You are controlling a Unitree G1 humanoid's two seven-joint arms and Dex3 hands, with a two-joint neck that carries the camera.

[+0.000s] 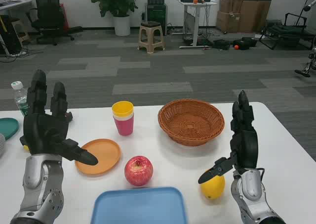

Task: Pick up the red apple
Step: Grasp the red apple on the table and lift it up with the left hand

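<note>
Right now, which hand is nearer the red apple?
Left, by a little. The left hand is raised, open, to the left of the red apple, its thumb over the orange plate beside it. The right hand is farther right, over the lemon.

The white table (148, 150) carries a red apple (138, 170), an orange plate (100, 156), a blue tray (139, 206) and a lemon (214, 187). Further back stand stacked cups (123, 117), a wicker basket (191, 121) and a water bottle (19, 98). A teal dish (7, 127) lies at the left edge.
</note>
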